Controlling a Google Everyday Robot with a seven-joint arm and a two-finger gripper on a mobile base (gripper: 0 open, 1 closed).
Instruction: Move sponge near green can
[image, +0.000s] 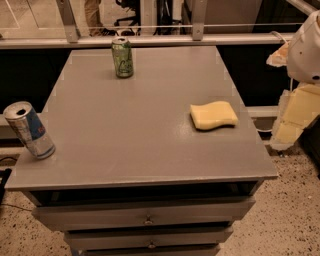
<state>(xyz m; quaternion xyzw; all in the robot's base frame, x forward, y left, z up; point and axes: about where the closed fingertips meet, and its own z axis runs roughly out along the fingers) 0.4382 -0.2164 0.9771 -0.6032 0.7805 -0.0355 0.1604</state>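
Now gripper (296, 118) off table (125, 145) right edge, spread; sponge (214, 115) leftward, long axis left-right; green can (122, 58) farther back-left

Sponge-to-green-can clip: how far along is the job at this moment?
Done: nothing that shows. The sponge lies flat on the right side of the table, well apart from the green can standing upright at the back. In hand: the gripper hangs off the table's right edge, beside the sponge but not touching it. Left: grasp the sponge, carry it across, and set it down by the can.
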